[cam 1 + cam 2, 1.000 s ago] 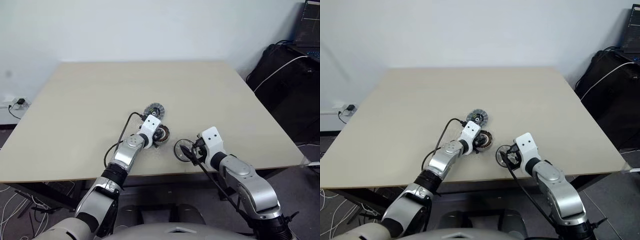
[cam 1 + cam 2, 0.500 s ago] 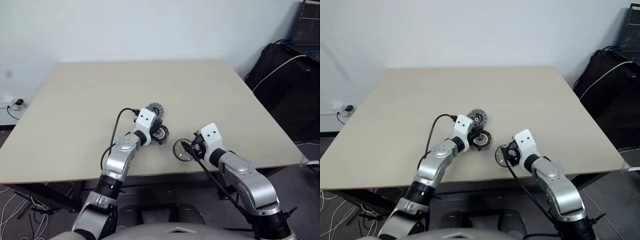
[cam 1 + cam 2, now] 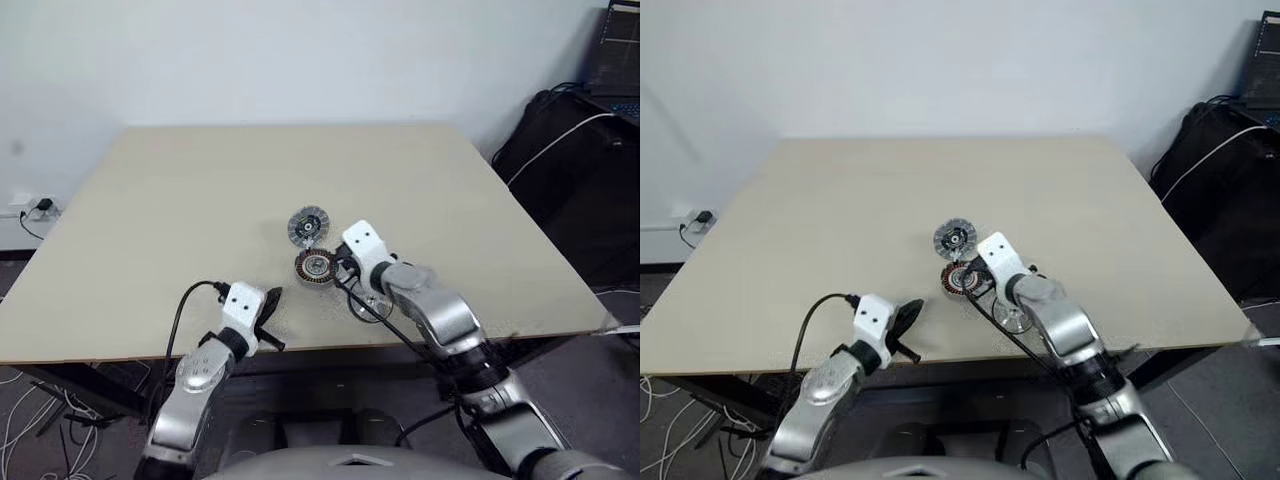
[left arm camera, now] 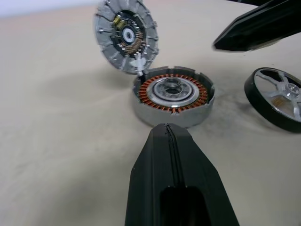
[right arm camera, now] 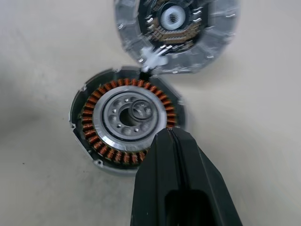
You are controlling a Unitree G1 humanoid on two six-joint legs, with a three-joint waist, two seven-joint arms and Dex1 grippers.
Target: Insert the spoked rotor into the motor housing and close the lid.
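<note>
The motor housing (image 4: 173, 94), a round cup with a copper coil ring around a silver centre, sits mid-table. The lid (image 4: 126, 35), a silvery segmented disc, lies open just beyond it, joined to its rim by a white tab. To the housing's right lies the spoked rotor (image 4: 277, 96), black-rimmed with silver spokes and partly behind my right arm in the eye views. My right gripper (image 5: 169, 133) is shut and empty, its tip over the housing's near rim. Back by the table's front edge, my left gripper (image 4: 165, 126) is shut and empty, pointing at the housing.
A tiny metal ring (image 5: 139, 110) rests on the housing's silver centre. The beige table (image 3: 200, 190) stretches wide around the parts. Off its right side are black bags and a white cable (image 3: 570, 140).
My left gripper shut, left the housing and drew back to the table's front edge. My right gripper shut and swung left from the rotor to the housing.
</note>
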